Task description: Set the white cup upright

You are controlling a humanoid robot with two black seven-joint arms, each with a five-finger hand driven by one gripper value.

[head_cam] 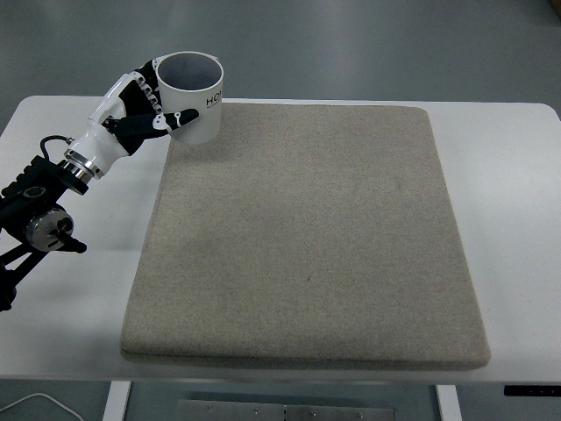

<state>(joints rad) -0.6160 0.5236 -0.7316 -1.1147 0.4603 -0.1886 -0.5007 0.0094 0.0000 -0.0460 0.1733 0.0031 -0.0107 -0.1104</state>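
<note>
Up at the far left corner of the grey felt mat [302, 228], the left hand [140, 110] is wrapped around the white cup [193, 98], its fingers closed on the cup's side so that the hand is full and holding. One finger [181, 116] lies across the front of the cup wall, white-jointed with a dark tip, while the others curl round the side that faces away from the mat. The cup stands mouth up, close to vertical, with its open rim towards the camera and its dark inside in shadow. Black lettering shows on the wall just under the rim (only a few letters are in sight, the rest turns out of view). The cup's base sits over the mat's far left corner; it hangs clear above the felt.

From the hand, the white wrist and the black left arm [39, 206] run down and away from the mat, over the bare white table [517, 193] on the mat's left side, towards the picture's left edge. The mat itself lies flat and covers most of the table, with bare white table showing along its left and right sides
</note>
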